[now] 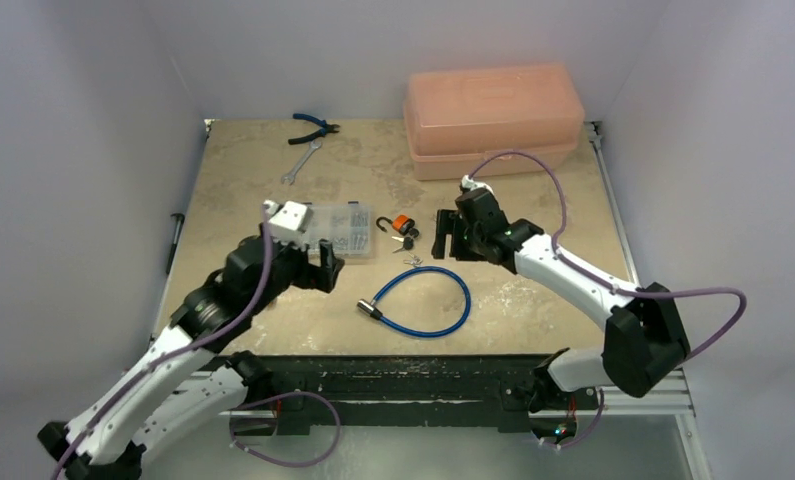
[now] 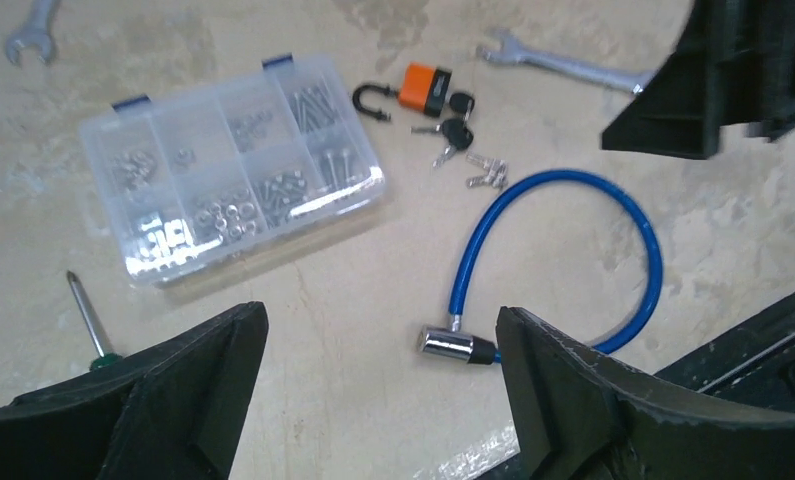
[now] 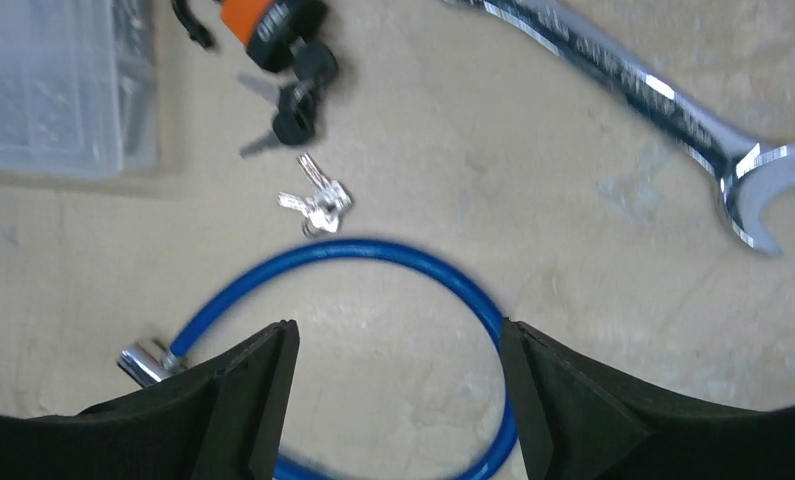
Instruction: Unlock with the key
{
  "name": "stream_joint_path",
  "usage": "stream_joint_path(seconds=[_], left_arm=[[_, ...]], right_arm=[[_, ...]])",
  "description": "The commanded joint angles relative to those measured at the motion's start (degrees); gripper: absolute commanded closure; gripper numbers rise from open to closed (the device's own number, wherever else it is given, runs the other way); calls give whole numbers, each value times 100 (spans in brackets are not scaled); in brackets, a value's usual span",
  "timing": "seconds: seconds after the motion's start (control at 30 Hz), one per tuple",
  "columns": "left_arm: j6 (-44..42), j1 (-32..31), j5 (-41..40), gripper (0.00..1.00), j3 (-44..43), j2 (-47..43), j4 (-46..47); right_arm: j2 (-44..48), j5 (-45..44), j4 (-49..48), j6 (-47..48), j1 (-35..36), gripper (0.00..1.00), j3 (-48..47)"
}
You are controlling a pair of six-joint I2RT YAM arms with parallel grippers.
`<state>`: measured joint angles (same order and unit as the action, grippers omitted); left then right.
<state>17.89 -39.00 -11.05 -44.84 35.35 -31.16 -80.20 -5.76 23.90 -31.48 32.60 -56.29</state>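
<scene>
The orange padlock [image 1: 401, 223] lies mid-table, its black shackle [image 2: 371, 100] swung out like a hook. It also shows in the right wrist view [image 3: 268, 20]. The black-headed key pair [image 2: 458, 130] lies against the padlock's bottom end, one head touching the lock body [image 3: 298, 115]. My left gripper [image 2: 381, 330] is open and empty, hovering above the table near the cable lock's silver head. My right gripper [image 3: 398, 335] is open and empty, above the blue cable loop and right of the padlock [image 1: 443, 235].
A bare silver key bunch [image 2: 485, 170] lies just below the black keys. A blue cable lock [image 1: 418, 300] loops in front. A clear screw organizer [image 1: 333, 228], a screwdriver [image 2: 85, 320], wrenches [image 3: 653, 100] [image 1: 300, 163], pliers [image 1: 315, 126] and a pink box [image 1: 493, 118] surround them.
</scene>
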Motion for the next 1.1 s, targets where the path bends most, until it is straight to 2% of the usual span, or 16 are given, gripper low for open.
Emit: stream_joint_path(seconds=[0.0,0.03,0.13,0.2,0.53,0.8,0.93,1.07], left_arm=[[-37,25,291,11,-251,1180,147],[-21,19,344,13,-257,1410,229],[83,-60,403,15,-269,2080,523],[144,-113,420,16,-329,2501,678],[382,-327,630,22,-502,4082,1443],[371,-786,543,31,-702,5404,1832],[373,-1036,320,32,-710,5827,1893],[412,-1129,186,44,-696,6122,1942]], right_arm=[[468,-749,1014,-886,273,19,339],[537,-774,1108,-1068,336,19,464],[721,-728,1193,-1495,605,9,845],[804,-739,1229,-1770,778,7,1052],[730,-648,823,-1970,946,19,1784],[287,-656,516,-1799,950,34,1768],[155,-731,552,-1731,948,51,1737],[40,-752,585,-1723,950,68,1735]])
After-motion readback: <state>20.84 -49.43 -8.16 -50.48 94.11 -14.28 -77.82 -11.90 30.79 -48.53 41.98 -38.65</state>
